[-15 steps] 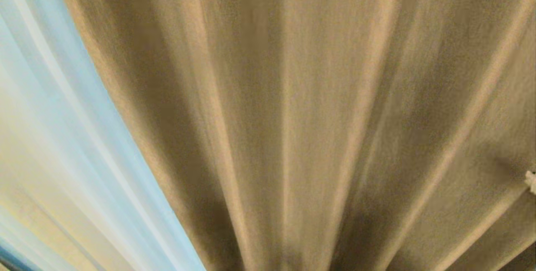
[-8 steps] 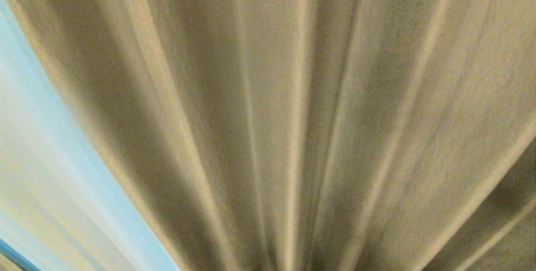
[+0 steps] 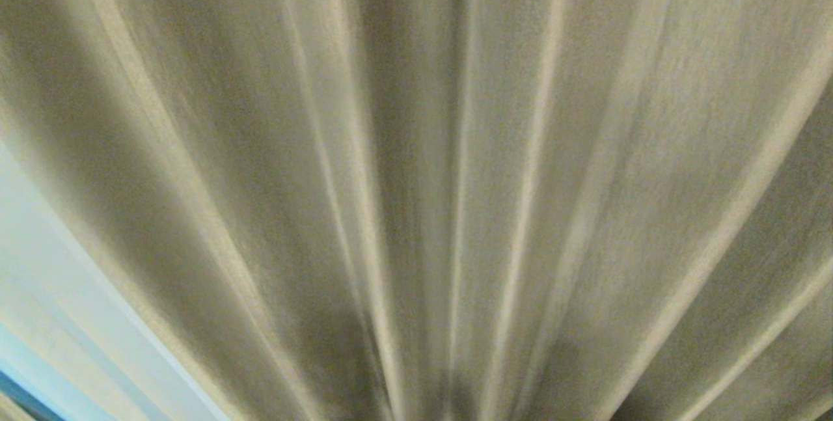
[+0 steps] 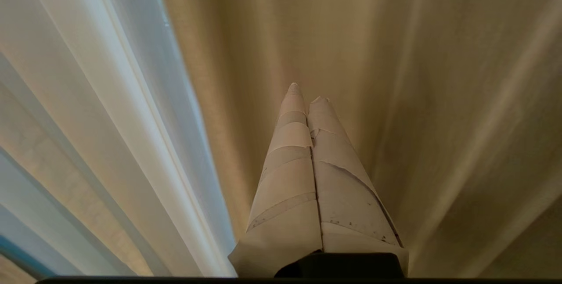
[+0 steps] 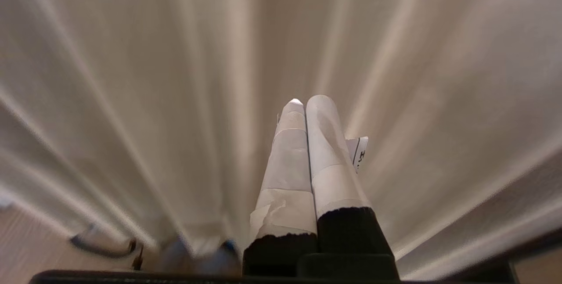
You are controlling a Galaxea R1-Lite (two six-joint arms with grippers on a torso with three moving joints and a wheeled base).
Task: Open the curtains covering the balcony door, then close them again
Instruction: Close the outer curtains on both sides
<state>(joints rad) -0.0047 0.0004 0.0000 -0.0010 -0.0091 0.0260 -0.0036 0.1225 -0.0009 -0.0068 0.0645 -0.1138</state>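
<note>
The heavy cream-beige curtains point(image 3: 494, 167) fill almost the whole head view in long pleats. A strip of thin white sheer point(image 3: 58, 317) shows at the lower left of that view. In the left wrist view my left gripper point(image 4: 307, 93) is shut, its taped fingers pressed together and empty, pointing at the beige drape point(image 4: 395, 77) beside the sheer point(image 4: 101, 134). My right gripper point(image 5: 307, 99) is also shut with nothing in it, aimed at pleated drape fabric point(image 5: 131, 77). The balcony door is hidden behind the fabric. Neither arm shows in the head view.
A dark cable or hook shape point(image 5: 99, 244) and blurred bluish objects point(image 5: 202, 253) lie low beside the right gripper. A dark edge point(image 5: 518, 249) crosses the corner of the right wrist view. A thin blue-dark strip point(image 3: 19, 395) shows past the sheer.
The whole head view has shifted: the beige drape spreads leftward across the picture and the sheer strip shrinks to the lower left corner. A white gripper tip at the right edge has left the view.
</note>
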